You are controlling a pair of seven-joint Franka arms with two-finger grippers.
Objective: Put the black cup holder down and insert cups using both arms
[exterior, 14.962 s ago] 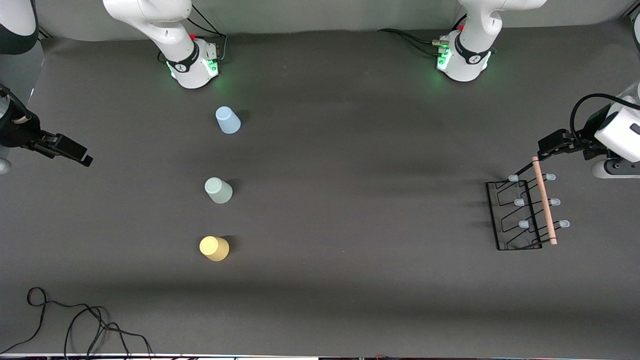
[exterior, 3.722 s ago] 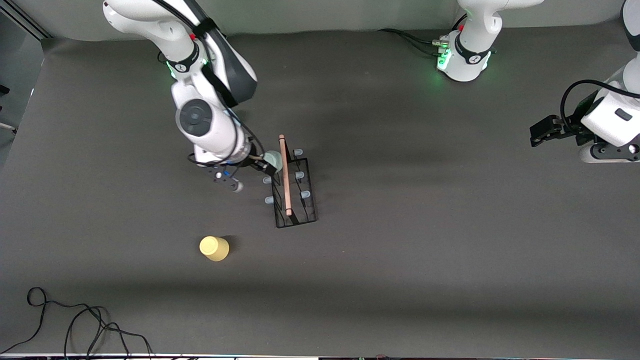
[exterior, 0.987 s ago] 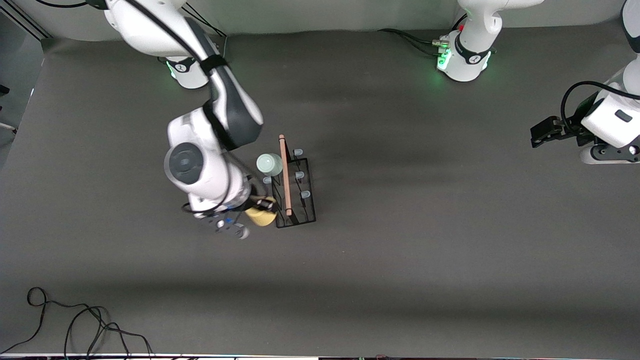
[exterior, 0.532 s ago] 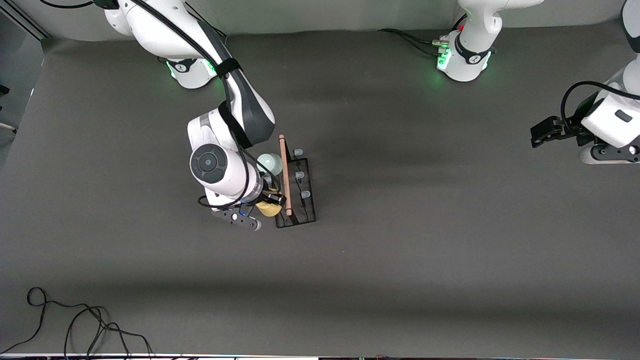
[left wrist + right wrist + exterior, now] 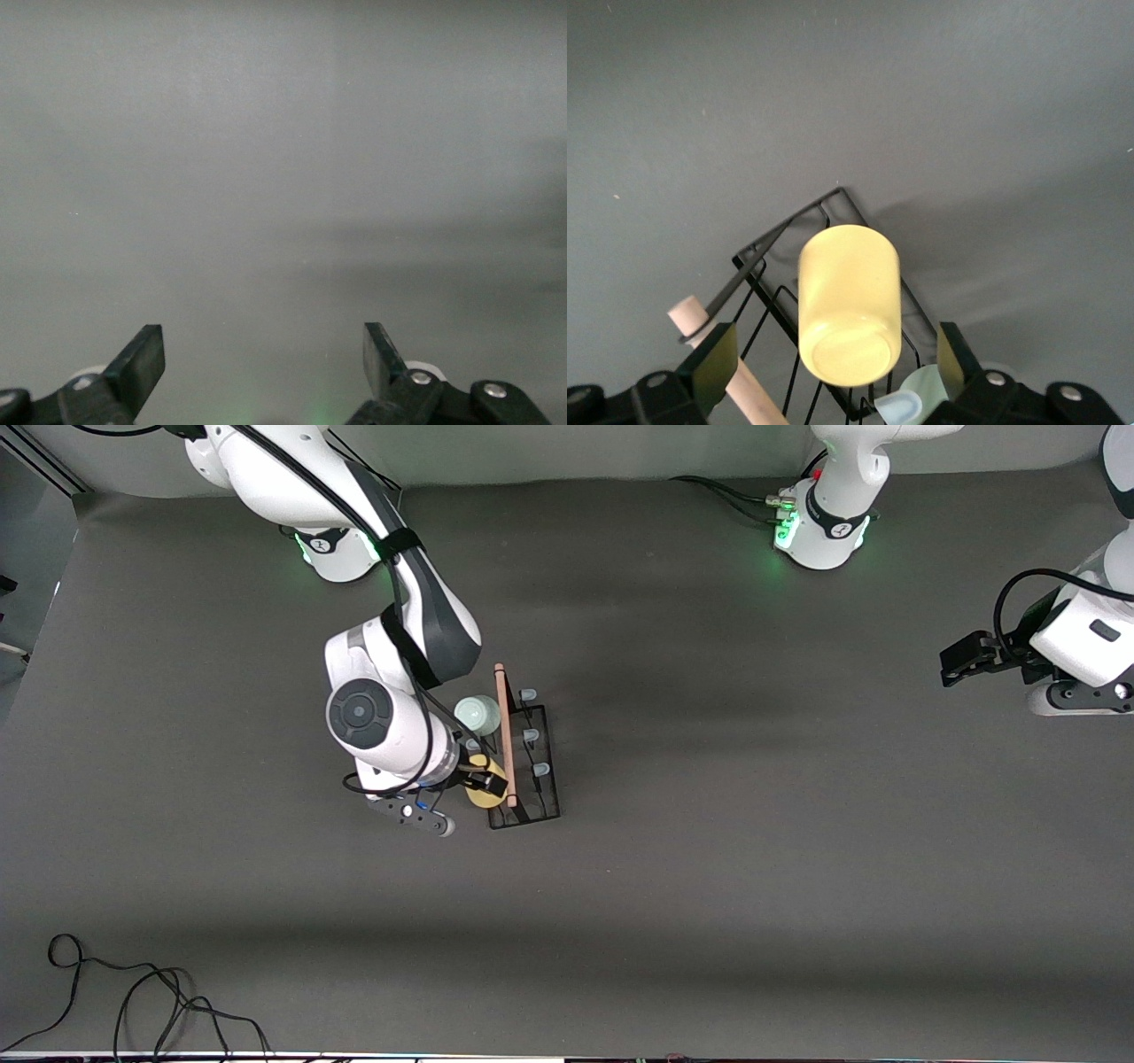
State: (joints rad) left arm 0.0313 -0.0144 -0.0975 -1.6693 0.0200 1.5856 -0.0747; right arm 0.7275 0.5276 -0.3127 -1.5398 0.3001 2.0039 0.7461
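The black cup holder stands mid-table, its wooden rod handle on top. The pale grey-green cup hangs upside down on a peg at the holder's end nearer the arm bases. The yellow cup sits upside down on the peg at the end nearest the front camera. My right gripper is open around the yellow cup; both fingers stand clear of its sides. The holder's wire and the grey-green cup show in the right wrist view. My left gripper waits open and empty at the left arm's end. The light blue cup does not show.
Three free pegs with pale bluish tips line the holder's side toward the left arm. A black cable lies coiled at the table's front corner at the right arm's end.
My right gripper carried the yellow cup from the right arm's side of the table onto the holder's peg. Its fingers now stand apart from the cup. The left arm has not moved.
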